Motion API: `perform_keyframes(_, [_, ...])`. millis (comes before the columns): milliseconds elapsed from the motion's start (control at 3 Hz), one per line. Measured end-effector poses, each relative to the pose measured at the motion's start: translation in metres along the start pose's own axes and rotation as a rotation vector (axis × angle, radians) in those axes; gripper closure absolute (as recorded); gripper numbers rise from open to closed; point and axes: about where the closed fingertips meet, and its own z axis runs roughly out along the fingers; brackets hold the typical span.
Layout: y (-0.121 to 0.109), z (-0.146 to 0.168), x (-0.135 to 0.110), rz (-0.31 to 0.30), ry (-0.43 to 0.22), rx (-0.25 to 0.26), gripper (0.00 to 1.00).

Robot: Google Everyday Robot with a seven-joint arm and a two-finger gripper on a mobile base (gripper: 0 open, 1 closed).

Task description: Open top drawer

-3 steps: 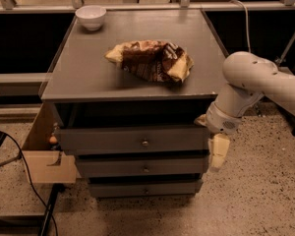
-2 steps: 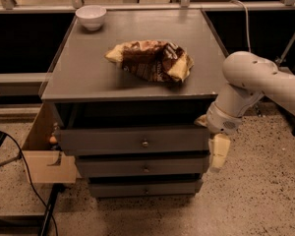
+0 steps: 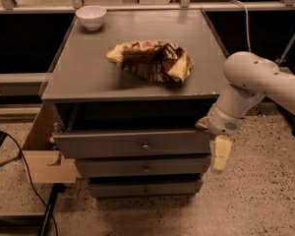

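Gripper (image 3: 219, 161) hangs pointing down just beside the right end of the top drawer (image 3: 108, 144), level with its front and well right of its knob (image 3: 145, 145). It is open; whether it is holding anything cannot be told. Three grey drawers are stacked, one knob each. On the cabinet top (image 3: 83, 73) sit one white bowl (image 3: 91, 17) and one crumpled bag (image 3: 151, 60).

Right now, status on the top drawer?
Gripper beside top drawer, right end, off knob. Snack bag and bowl up on cabinet top, not in the way.
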Motion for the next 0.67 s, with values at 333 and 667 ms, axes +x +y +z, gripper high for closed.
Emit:
perform_keyframes(333, [0.0016,-0.0009,-0.0003,0.002,0.000,-0.002,0.00])
perform_keyframes(667, [0.0088,0.0009,0.0022,0.012,0.005,-0.017,0.00])
